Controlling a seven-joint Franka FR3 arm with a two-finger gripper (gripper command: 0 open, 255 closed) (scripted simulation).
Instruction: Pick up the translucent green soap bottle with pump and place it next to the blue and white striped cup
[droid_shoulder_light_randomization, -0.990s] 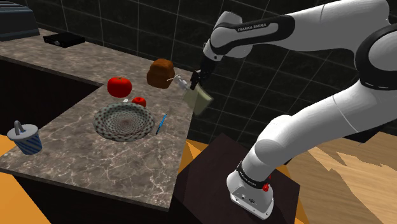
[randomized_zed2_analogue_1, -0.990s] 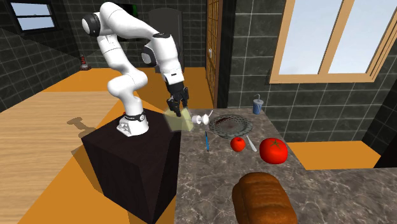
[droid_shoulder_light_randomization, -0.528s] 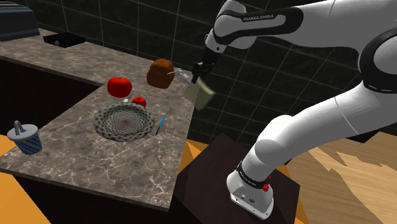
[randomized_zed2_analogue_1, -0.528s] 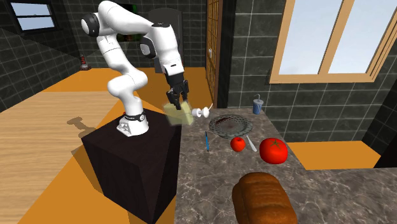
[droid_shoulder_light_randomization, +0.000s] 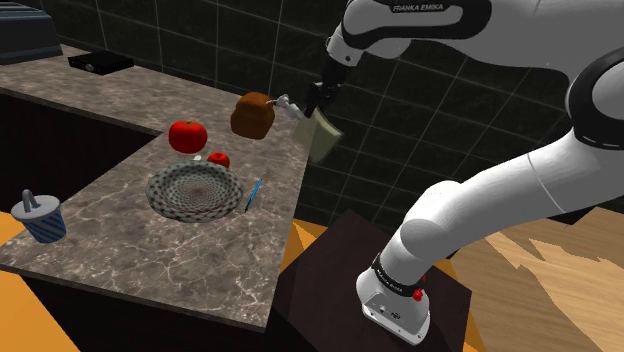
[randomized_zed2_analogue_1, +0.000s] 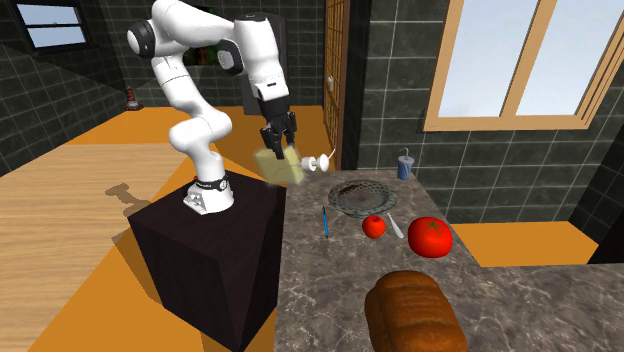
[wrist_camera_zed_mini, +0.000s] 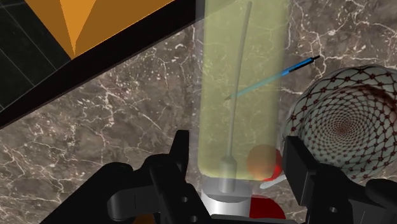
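My gripper (droid_shoulder_light_randomization: 318, 103) is shut on the pale translucent green soap bottle (droid_shoulder_light_randomization: 322, 136), which hangs tilted in the air above the marble counter's edge, its white pump (droid_shoulder_light_randomization: 285, 101) pointing toward the bread. In the second exterior view the gripper (randomized_zed2_analogue_1: 277, 141) holds the bottle (randomized_zed2_analogue_1: 280, 167) over the counter edge beside the stand. In the wrist view the fingers (wrist_camera_zed_mini: 179, 159) clasp the bottle (wrist_camera_zed_mini: 242, 89) near its neck. The blue and white striped cup (droid_shoulder_light_randomization: 40, 216) stands far off at the counter's other end, and it is also visible by the wall (randomized_zed2_analogue_1: 405, 165).
On the counter (droid_shoulder_light_randomization: 120, 250) lie a woven dish (droid_shoulder_light_randomization: 195, 192), a blue pen (droid_shoulder_light_randomization: 254, 192), a small tomato (droid_shoulder_light_randomization: 218, 159), a large tomato (droid_shoulder_light_randomization: 187, 135) and a brown loaf (droid_shoulder_light_randomization: 253, 115). A black box (droid_shoulder_light_randomization: 100, 62) sits on the back counter. The dark stand (droid_shoulder_light_randomization: 340, 250) adjoins the counter.
The gripper has risen with the bottle, carrying it higher above the counter edge. The bottle's tilt has shifted a little. Nothing else moved.
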